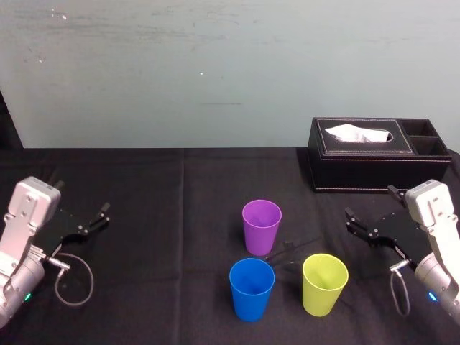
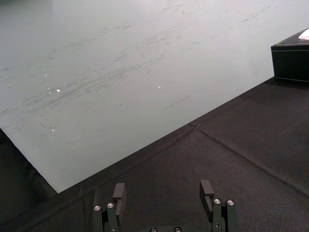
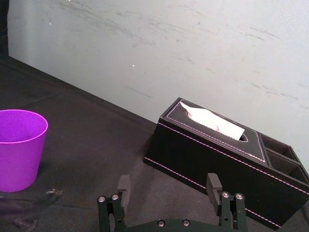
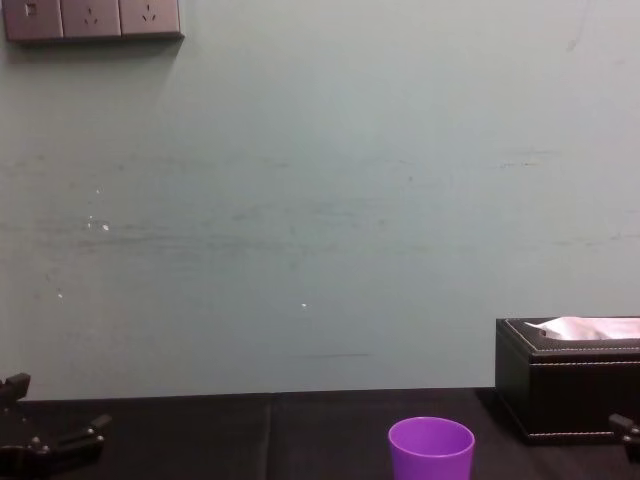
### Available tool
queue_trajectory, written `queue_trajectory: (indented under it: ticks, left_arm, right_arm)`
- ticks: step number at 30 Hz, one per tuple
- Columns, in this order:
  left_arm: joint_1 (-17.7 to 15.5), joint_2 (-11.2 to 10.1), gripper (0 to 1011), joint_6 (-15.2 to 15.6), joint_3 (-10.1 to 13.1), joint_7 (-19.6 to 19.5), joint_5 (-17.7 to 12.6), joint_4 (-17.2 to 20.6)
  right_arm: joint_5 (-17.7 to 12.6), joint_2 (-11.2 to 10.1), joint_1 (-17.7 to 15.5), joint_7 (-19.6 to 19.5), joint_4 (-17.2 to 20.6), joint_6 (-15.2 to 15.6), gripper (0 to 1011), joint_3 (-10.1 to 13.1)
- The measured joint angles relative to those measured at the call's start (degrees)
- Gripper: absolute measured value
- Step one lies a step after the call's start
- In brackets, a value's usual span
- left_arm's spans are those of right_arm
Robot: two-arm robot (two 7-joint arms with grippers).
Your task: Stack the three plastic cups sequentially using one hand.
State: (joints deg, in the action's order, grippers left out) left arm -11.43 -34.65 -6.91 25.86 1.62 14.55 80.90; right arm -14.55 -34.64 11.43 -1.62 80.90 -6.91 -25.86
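Right claw [image 3: 168, 181], left claw [image 2: 162, 188]: spread (both empty).

A scuffed pale grey-green wall [image 4: 320, 200] rises behind the black-clothed table [image 1: 158, 208]; what look like sockets [image 4: 92, 18] sit high left.

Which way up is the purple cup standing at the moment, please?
Upright: the purple cup stands on its narrower base on the table, with its open rim facing up.

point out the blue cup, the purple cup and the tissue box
blue cup [image 1: 251, 302], head view, front outer wall
purple cup [image 1: 260, 241], head view, front outer wall
tissue box [image 1: 359, 172], head view, front face
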Motion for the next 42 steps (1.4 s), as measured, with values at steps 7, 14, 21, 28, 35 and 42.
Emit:
queue_trajectory:
  ticks: [7,14,21,28,35,42]
  left_arm:
    - [0.0,0.0,1000,0.0,0.0,0.0,0.0,0.0]
    - [0.0,0.0,1000,0.0,0.0,0.0,0.0,0.0]
    - [0.0,0.0,1000,0.0,0.0,0.0,0.0,0.0]
    - [0.0,0.0,1000,0.0,0.0,0.0,0.0,0.0]
    - [0.0,0.0,1000,0.0,0.0,0.0,0.0,0.0]
    - [0.0,0.0,1000,0.0,0.0,0.0,0.0,0.0]
  right_arm:
    - [0.0,0.0,0.0,0.0,0.0,0.0,1003,0.0]
    - [0.0,0.0,0.0,0.0,0.0,0.0,1003,0.0]
    - [0.0,0.0,0.0,0.0,0.0,0.0,1003,0.0]
    - [0.0,0.0,0.0,0.0,0.0,0.0,1003,0.0]
    - [1.49,0.48,-0.31,-0.11,1.23,0.37,1003,0.84]
    - [2.74,-0.15,-2.45,-0.74,4.31,0.94,1003,1.99]
